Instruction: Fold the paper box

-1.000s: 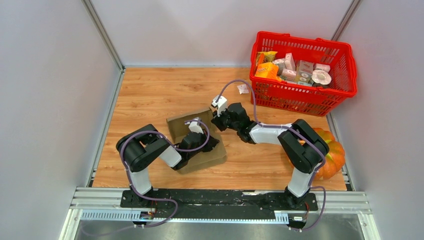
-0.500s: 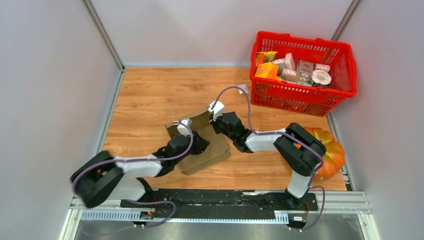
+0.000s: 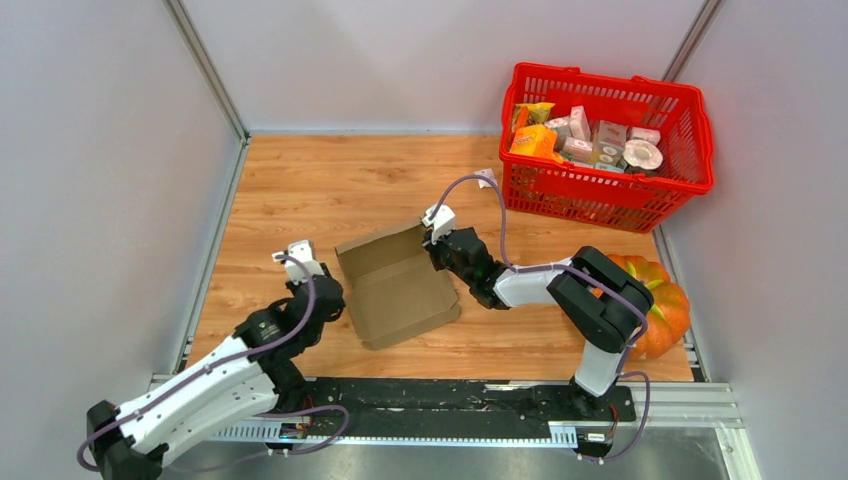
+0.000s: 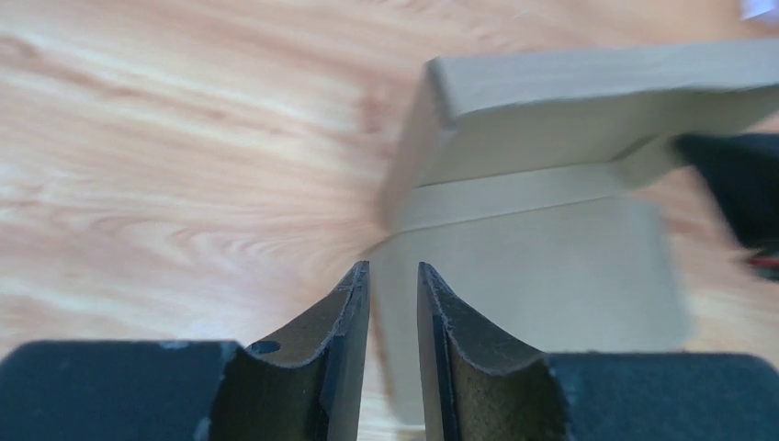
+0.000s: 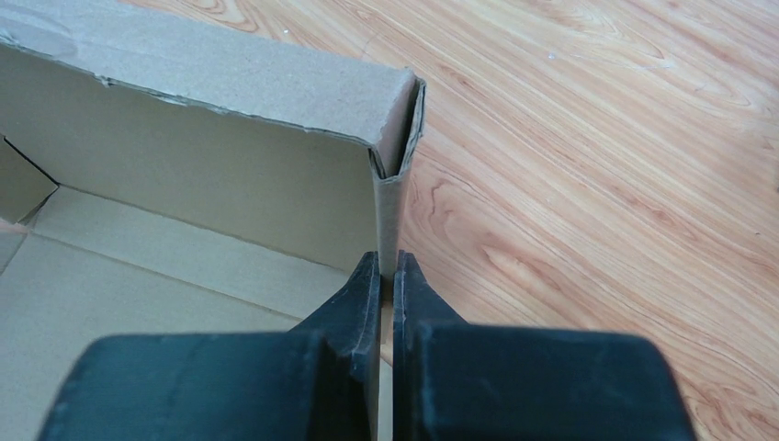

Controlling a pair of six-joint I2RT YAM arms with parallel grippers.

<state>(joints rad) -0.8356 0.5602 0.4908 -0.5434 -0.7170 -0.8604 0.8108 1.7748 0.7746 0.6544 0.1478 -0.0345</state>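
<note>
At mid-desk, slightly toward the near side: the paper box (image 3: 398, 290), brown cardboard, lying skewed to the desk's edges.

Condition: partly folded, by judgement. The floor panel lies flat. The far wall stands upright, and in the right wrist view it meets the right-hand wall at a doubled corner. The left wrist view shows a panel on the box's left side lifted and leaning inward. The near edge looks flat and unraised from above. No lid is closed. Remaining, as far as can be seen: raise and lock the low sides, then tuck the flaps.

Right gripper (image 3: 437, 243): clamped tight on the right-hand wall just below the far right corner, cardboard between its fingers.

Left gripper (image 3: 303, 262): just beside the box's left edge, not touching. Its fingers are drawn almost together with a narrow slit between, and it holds nothing.

Desk (image 3: 300, 190): bare wood beyond and left of the box, giving broad room for swinging a flap that way. The near edge of the box lies near the arms' mounting rail, so room there is tight.

Red shopping basket (image 3: 600, 205): far right corner, filled with small packages, well apart from the box.

Orange pumpkin (image 3: 662, 312): near right, behind the right arm's elbow, crowding that arm's outward sweep.

Small white packet (image 3: 486, 178): on the desk just beside the basket.
</note>
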